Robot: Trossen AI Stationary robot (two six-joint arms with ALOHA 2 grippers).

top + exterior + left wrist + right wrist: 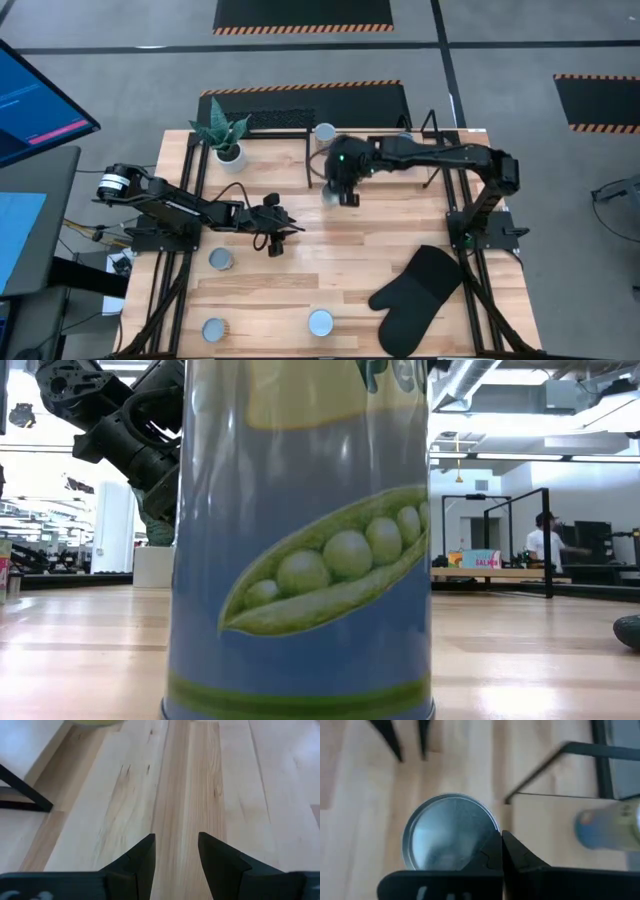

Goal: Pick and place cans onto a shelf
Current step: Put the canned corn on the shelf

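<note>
My right gripper (343, 192) is shut and points down over a can with a silver top (450, 832) that is above the table in front of the shelf (300, 125). Its shut fingertips (501, 849) are at the can's rim. At least two cans stand on the shelf; one also shows in the right wrist view (609, 827). My left gripper (276, 226) is open and empty over bare wood (175, 851). Three more cans (220, 260) (213, 329) (320, 322) stand near the table's front. The front one fills the low view (300, 540), with blue sides and a pea pod label. My right gripper's shut fingers are at the near rim (487, 840) of the silver-topped can, coming from above. I cannot tell whether they touch it. The can is in the air above the table.
A potted plant (225, 140) stands at the shelf's left end. A black oven mitt (415, 290) lies at the front right. Black frame bars (185, 200) run along the table's sides. A person (545, 540) is far off in the room.
</note>
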